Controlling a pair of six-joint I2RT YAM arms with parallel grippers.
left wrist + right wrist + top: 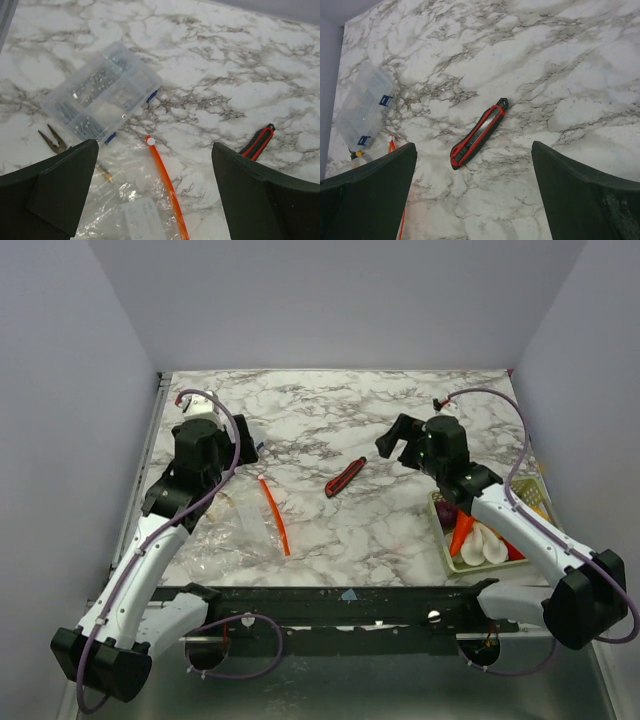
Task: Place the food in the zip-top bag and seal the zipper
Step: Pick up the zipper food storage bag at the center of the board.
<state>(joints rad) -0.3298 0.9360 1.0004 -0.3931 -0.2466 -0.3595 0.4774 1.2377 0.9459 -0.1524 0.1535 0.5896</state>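
1. The left claw [152,147] hangs with its jaws spread wide and nothing between them, above the left side of the marble table [330,410].
2. The right claw [474,145] is likewise wide open and holds nothing. It is poised over the middle of the table, above a slim red-and-black utility knife that lies at a slant on the marble.
3. The zip-top bag [235,530] lies flat and crumpled on the table's left side, below the left claw. The left wrist camera shows a white label [142,220] on it.
4. The zipper [167,185], an orange-red strip, runs along the bag's right edge, its far end tipped with a small white tab.
5. The food [463,532] sits well apart from the bag in a pale tray [441,545] at the table's near right, partly hidden by the right arm. Orange, white, purple and red pieces show.
6. A clear plastic box [102,97] with blue latches rests just beyond the bag's far edge.
7. A pair of small pliers [52,140] lies open on the marble just beside that box, to its left in the left wrist view.
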